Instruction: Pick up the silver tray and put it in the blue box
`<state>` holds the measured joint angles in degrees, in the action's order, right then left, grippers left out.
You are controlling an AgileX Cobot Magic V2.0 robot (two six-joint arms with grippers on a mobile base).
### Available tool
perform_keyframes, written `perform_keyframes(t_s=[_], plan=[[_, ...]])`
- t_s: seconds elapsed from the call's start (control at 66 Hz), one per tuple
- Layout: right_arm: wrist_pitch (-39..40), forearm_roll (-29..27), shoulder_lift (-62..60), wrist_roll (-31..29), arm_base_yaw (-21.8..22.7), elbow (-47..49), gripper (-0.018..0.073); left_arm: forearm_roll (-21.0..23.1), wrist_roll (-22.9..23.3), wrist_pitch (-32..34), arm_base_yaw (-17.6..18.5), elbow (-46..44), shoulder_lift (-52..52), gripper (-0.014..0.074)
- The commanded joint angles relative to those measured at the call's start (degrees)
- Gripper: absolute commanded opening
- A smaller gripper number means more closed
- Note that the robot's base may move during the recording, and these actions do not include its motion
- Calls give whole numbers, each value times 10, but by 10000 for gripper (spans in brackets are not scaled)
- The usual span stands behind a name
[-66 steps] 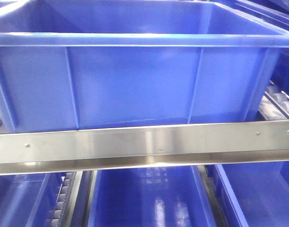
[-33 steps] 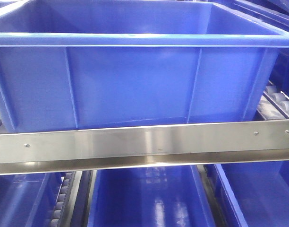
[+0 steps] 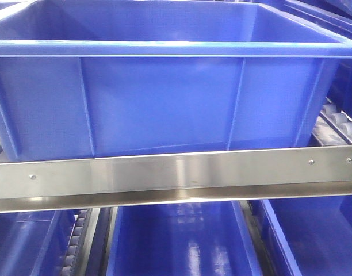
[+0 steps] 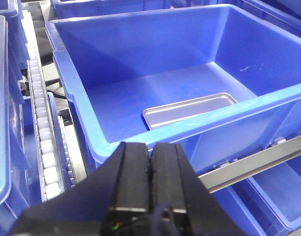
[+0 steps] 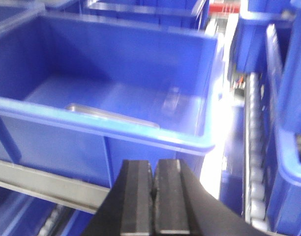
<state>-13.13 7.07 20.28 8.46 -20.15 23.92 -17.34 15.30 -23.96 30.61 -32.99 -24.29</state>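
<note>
The silver tray point(image 4: 189, 110) lies flat on the floor of the blue box point(image 4: 81, 93), close to the box's near wall. In the right wrist view only the tray's far rim point(image 5: 111, 116) shows above the box's front wall point(image 5: 57, 142). The front view shows the blue box point(image 3: 164, 98) from outside, its floor hidden. My left gripper point(image 4: 151, 147) hangs shut and empty just outside the near rim of the box. My right gripper point(image 5: 153, 164) is shut too, empty, in front of the box near its right corner.
A steel rail point(image 3: 176, 175) runs under the box's front. Lower blue bins point(image 3: 176, 241) sit beneath it. Roller tracks flank the box on the left point(image 4: 42, 132) and the right point(image 5: 256, 147). More blue crates point(image 5: 288, 73) stand on either side and behind.
</note>
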Motion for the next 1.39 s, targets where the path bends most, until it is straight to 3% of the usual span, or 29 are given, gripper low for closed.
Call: perform_keyframes(t_s=[0.0,0.575,0.666,0.742,0.787,0.924,1.121,1.242,1.378], plan=[[54,7,2,-7,0,15,49,-1,-1,47,2,-15,-2,-105],[54,7,2,-7,0,15,49,5,-2,45,-4,-14,5,-105],[54,7,2,-7,0,15,49,78,-72,45,-40,-2,28,-105],[54,7,2,-7,0,15,49,145,-156,61,-92,27,63,-105],[54,7,2,-7,0,15,49,179,-180,76,-120,53,88,-105],[54,7,2,-7,0,15,49,210,-181,124,-199,140,162,-105],[54,7,2,-7,0,15,49,249,-181,192,-280,270,254,-105],[54,7,2,-7,0,15,49,255,-181,289,-303,346,259,-105],[53,7,2,-7,0,15,49,255,-181,265,-306,345,260,-105]])
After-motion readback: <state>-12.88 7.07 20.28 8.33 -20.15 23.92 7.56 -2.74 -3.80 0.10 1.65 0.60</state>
